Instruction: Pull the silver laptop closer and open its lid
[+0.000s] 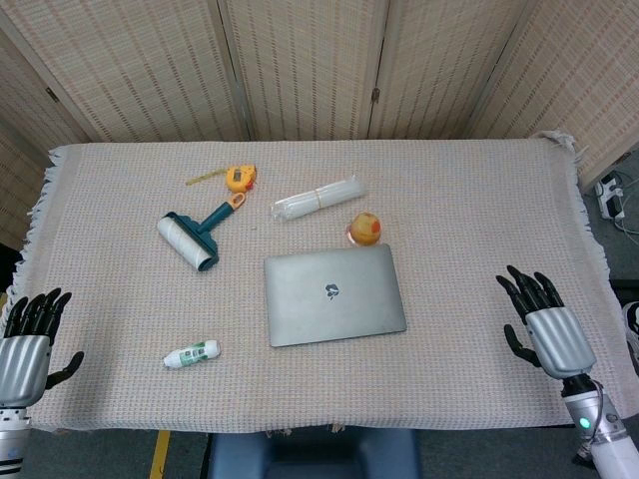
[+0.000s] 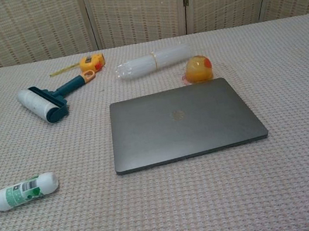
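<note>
Clearly the silver laptop (image 1: 334,294) lies shut and flat at mid-table, just near of a yellow ball (image 1: 365,229), untouched. Both the right hand (image 1: 544,329) and the left hand (image 1: 27,344) hover spread and empty at the table's side edges. Judging by looks, it is stiff, fairly heavy and smooth, likely sliding on the woven cloth (image 1: 469,200) when pressed flat; the lid should lift from its near edge.

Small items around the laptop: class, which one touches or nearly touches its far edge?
The yellow-orange ball, sitting right at the laptop's far right corner. The tape measure, lint roller, plastic roll and white bottle all lie clearly apart.
</note>
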Tool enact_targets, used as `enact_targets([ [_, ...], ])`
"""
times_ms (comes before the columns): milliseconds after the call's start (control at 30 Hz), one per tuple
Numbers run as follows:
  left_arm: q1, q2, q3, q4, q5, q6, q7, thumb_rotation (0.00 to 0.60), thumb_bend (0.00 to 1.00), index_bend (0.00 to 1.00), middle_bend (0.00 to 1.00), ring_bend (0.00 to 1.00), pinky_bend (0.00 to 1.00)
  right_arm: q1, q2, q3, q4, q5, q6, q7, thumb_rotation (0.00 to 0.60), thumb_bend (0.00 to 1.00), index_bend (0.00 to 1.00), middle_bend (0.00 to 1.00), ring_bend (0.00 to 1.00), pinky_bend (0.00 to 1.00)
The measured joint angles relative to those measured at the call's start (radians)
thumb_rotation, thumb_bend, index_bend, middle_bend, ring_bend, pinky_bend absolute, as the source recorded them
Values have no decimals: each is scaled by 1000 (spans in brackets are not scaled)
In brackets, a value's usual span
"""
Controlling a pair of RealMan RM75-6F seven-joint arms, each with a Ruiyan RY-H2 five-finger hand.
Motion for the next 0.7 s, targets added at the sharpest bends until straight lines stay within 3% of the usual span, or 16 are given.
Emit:
enact_targets([
  [200,-1,3,3,-5,19,7,-3,600,317,114,95,97,0,138,-9,24,-20,0,-190,41,600,875,0,43,98,0],
  [500,-2,5,9,-9,37,12,-6,600,318,117,98,97,0,408,-77,112,-5,104,-537,131,600,936,0,155,99,0],
  [700,0,6,12,-7,36,9,-9,600,318,120,99,97,0,602,-175,174,105,270,-764,127,600,956,0,166,95,0],
])
